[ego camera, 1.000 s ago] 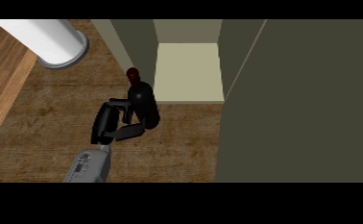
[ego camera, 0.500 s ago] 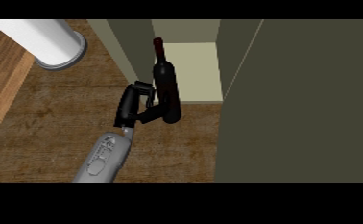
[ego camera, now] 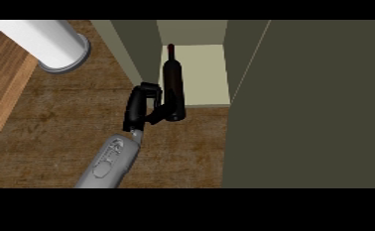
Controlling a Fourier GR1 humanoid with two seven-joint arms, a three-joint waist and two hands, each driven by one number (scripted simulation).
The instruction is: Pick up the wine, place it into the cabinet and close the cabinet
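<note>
Wood desk [ego camera: 66,126], cabinet [ego camera: 198,74] open ahead | left robot hand [ego camera: 147,107] curled round wine [ego camera: 173,88] at its lower body | bottle now lifted, tipped over, neck at cabinet mouth (was held left of the opening a second ago) | next I'd judge: push in, release, shut door [ego camera: 300,106] | right robot hand not visible

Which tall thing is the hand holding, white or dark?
The dark wine bottle, tipped neck-first into the cabinet opening, left hand curled round its base; the white cylinder stands untouched at upper left.
</note>
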